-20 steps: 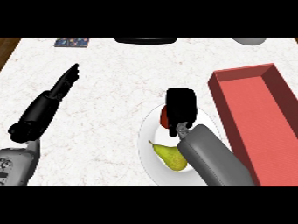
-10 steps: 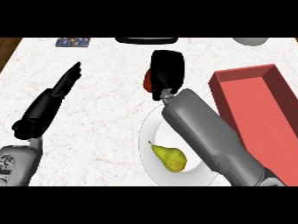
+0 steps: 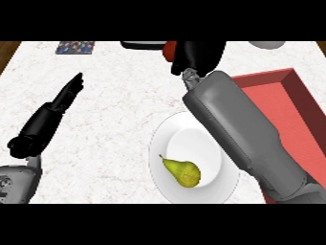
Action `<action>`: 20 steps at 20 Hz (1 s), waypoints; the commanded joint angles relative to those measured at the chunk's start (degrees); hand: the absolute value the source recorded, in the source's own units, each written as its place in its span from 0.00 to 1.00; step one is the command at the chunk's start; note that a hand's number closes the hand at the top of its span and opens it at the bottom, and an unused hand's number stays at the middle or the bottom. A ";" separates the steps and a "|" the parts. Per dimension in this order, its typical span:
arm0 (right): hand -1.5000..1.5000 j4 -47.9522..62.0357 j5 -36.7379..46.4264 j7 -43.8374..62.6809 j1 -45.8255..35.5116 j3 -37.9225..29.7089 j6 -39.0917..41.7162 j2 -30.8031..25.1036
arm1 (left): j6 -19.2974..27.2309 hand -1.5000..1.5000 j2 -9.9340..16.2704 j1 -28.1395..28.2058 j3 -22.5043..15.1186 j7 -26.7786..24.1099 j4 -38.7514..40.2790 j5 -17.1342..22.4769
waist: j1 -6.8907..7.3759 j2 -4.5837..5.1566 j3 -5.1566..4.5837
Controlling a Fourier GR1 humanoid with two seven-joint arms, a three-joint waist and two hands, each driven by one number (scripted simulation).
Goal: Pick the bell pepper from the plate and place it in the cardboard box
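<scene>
now the right hand (image 3: 197, 55) sits far out over the tabletop (image 3: 116, 124), fingers curled round the bell pepper (image 3: 169, 50), of which only a red sliver shows at the hand's left edge. so the pepper is off the plate (image 3: 176, 139) and carried high, which fits a lift meant to clear the box wall before swinging over. the grey forearm runs back across the plate's right side, hiding part of its rim. on the plate only a yellow-green pear (image 3: 181, 172) lies, left alone since the task does not want it. the cardboard box (image 3: 299, 100), shown red with raised walls, stands just right of the plate, open side up and ready to receive. by my reading the hand is beyond and left of the box, so the next move is a sweep rightward over it. the left hand (image 3: 68, 93) rests flat with straight fingers at the view's left, out of the way.
</scene>
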 commanded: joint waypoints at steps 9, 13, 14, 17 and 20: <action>1.00 -14.82 3.36 4.00 11.27 -12.28 0.94 -12.20 | -1.57 0.50 1.96 0.46 2.84 0.53 -0.86 0.84 | -1.03 -0.09 0.03; 1.00 -11.00 -0.12 -1.19 13.14 -16.31 7.09 -16.48 | -1.72 0.50 0.47 -0.50 1.48 1.44 -0.86 0.38 | -0.42 0.22 0.02; 1.00 -15.55 -0.82 0.07 15.72 -15.15 11.85 -16.16 | -1.16 0.50 -0.01 0.47 0.92 2.63 -2.55 -0.04 | -0.85 -0.10 0.02; 1.00 -13.90 -7.66 -0.61 17.82 -20.09 16.89 -16.14 | -0.84 0.50 0.05 0.45 1.56 2.59 -3.43 0.22 | -0.99 -0.12 0.03; 1.00 -15.70 -13.31 -1.78 19.32 -23.24 22.84 -17.43 | -0.78 0.50 -0.92 1.46 0.87 0.57 -1.34 -0.53 | -0.96 -0.02 -0.02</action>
